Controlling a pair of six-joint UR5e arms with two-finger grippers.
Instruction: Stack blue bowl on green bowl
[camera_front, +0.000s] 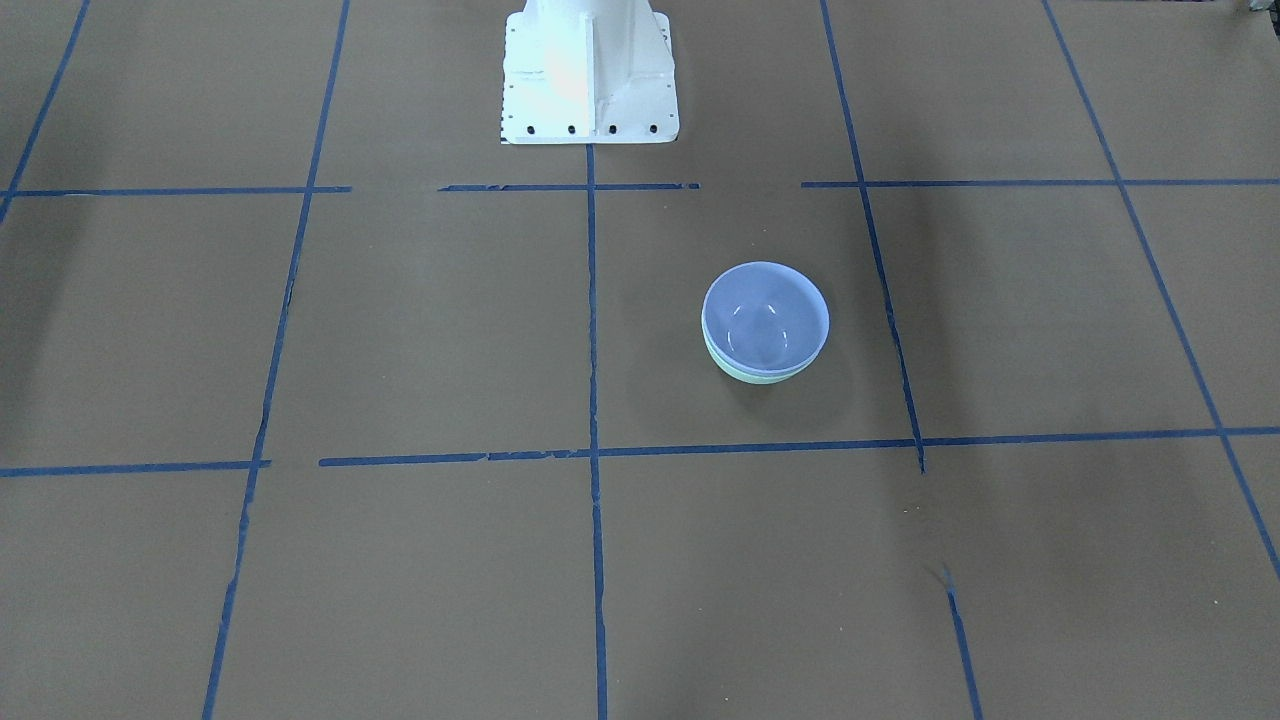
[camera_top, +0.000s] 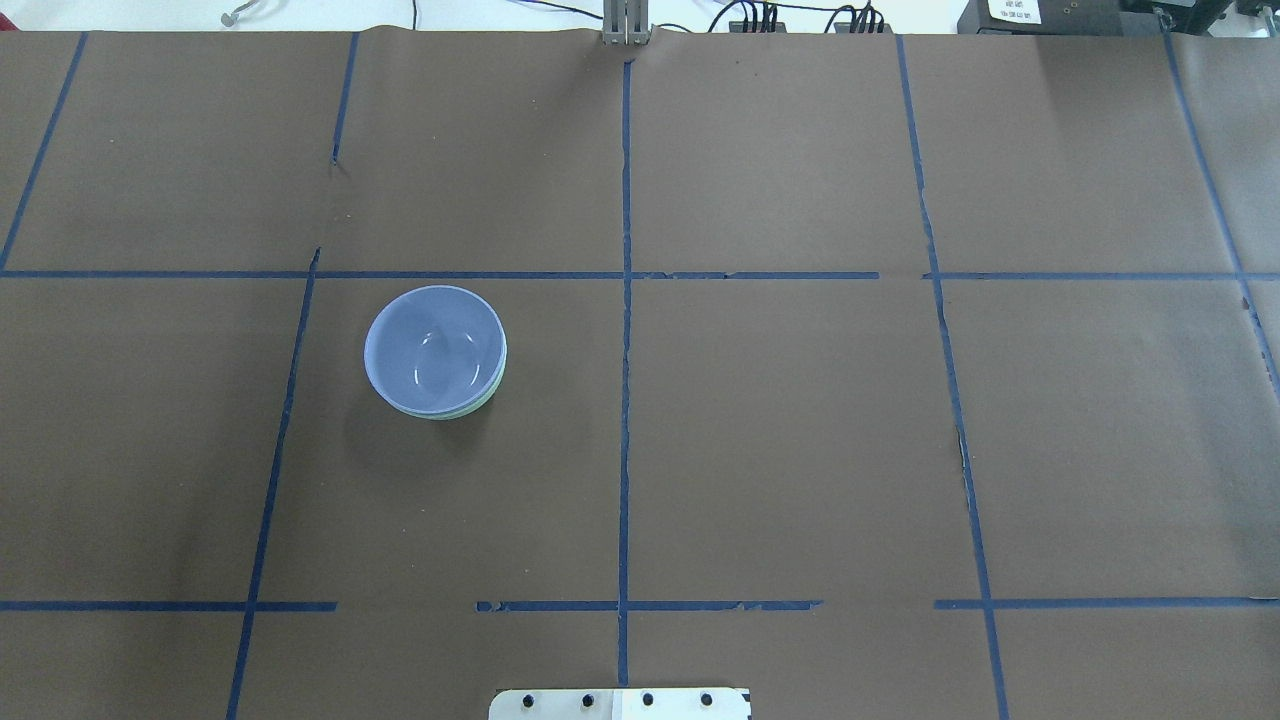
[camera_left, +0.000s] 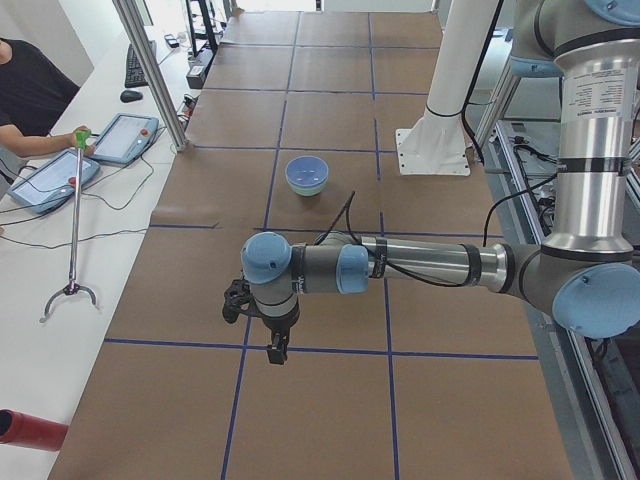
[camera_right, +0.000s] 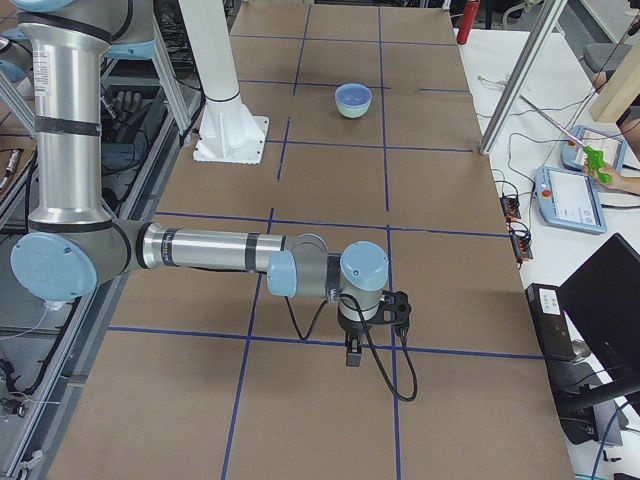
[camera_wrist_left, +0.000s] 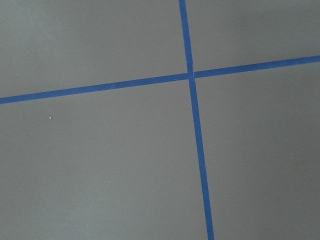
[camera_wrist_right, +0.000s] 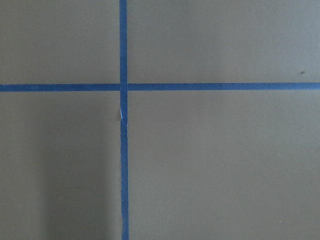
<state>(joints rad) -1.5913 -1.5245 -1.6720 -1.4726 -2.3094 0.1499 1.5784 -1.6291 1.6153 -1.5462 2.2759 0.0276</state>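
Observation:
The blue bowl (camera_front: 765, 315) sits nested inside the green bowl (camera_front: 758, 378), of which only a thin mint rim shows below it. The same stack shows in the overhead view, blue bowl (camera_top: 432, 348) on green bowl (camera_top: 482, 404), left of the centre line. In the exterior left view my left gripper (camera_left: 272, 350) hangs over the table's near end, far from the bowls (camera_left: 306, 172). In the exterior right view my right gripper (camera_right: 352, 355) hangs far from the bowls (camera_right: 352, 97). I cannot tell whether either is open or shut. Both wrist views show only paper and tape.
Brown paper with a blue tape grid (camera_top: 625, 400) covers the table. The white robot pedestal (camera_front: 588, 75) stands at the table's robot side. An operator's desk with tablets (camera_left: 120, 138) and a grabber stick (camera_left: 72, 230) lies beside the table.

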